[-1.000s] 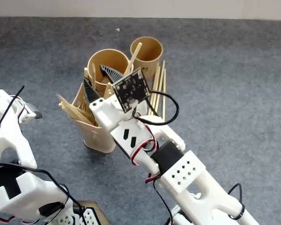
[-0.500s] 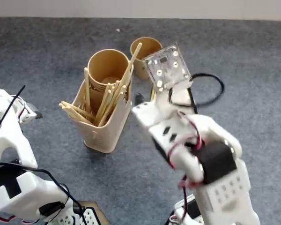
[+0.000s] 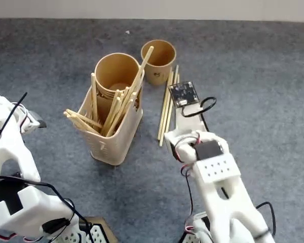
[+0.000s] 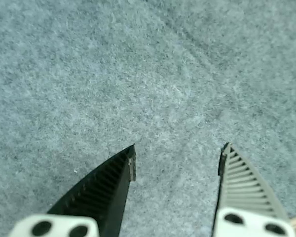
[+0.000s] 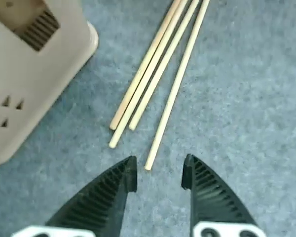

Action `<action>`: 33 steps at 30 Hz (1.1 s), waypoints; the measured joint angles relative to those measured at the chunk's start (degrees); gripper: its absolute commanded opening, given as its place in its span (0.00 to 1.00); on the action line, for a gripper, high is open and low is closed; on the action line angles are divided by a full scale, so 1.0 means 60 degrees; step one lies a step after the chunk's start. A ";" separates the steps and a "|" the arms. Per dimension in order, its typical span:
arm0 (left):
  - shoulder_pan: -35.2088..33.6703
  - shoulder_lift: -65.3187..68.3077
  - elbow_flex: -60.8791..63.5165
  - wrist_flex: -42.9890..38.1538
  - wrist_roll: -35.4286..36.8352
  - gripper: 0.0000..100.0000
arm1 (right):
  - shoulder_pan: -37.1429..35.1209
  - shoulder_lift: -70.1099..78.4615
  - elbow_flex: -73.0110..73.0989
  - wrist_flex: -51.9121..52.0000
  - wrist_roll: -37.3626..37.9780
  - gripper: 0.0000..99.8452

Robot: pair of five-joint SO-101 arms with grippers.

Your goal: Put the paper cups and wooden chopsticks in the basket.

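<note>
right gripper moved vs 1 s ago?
Yes. The right gripper was over the basket. It has swung off the basket to the side where the loose chopsticks lie, and is now open just short of their near ends.

The basket [image 3: 114,144] stands on the counter [image 3: 253,71]. A cup [image 3: 116,71] sits in the basket's far end, with chopsticks [image 3: 110,115] leaning in the basket in front of it. A second cup [image 3: 158,58] stands on the counter behind and right of the basket. Four loose chopsticks [image 3: 167,106] lie right of the basket, alongside it. The right hand [image 5: 159,173] is also right of the basket, just beside one end of the loose chopsticks.
</note>
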 measured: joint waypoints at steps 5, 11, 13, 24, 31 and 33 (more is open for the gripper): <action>0.0000 0.0000 0.0000 0.0000 0.0000 0.29 | 0.0015 0.2608 -0.1773 -0.0088 0.0000 0.16; 0.0000 0.0000 0.0000 0.0000 0.0000 0.29 | 0.0015 0.5700 -0.4293 -0.0205 -0.0234 0.16; 0.0000 0.0000 0.0000 0.0000 0.0000 0.29 | 0.0015 0.6608 -0.4835 -0.0498 -0.0264 0.16; 0.0000 0.0000 0.0000 0.0000 0.0000 0.29 | 0.0015 0.8103 -0.5275 -0.1538 -0.0264 0.16; 0.0000 0.0000 0.0000 0.0000 0.0000 0.29 | 0.0220 0.8425 -0.5392 -0.1143 -0.0264 0.16; 0.0000 0.0000 0.0000 0.0000 0.0000 0.29 | 0.0322 0.8440 -0.5392 -0.1114 -0.0264 0.16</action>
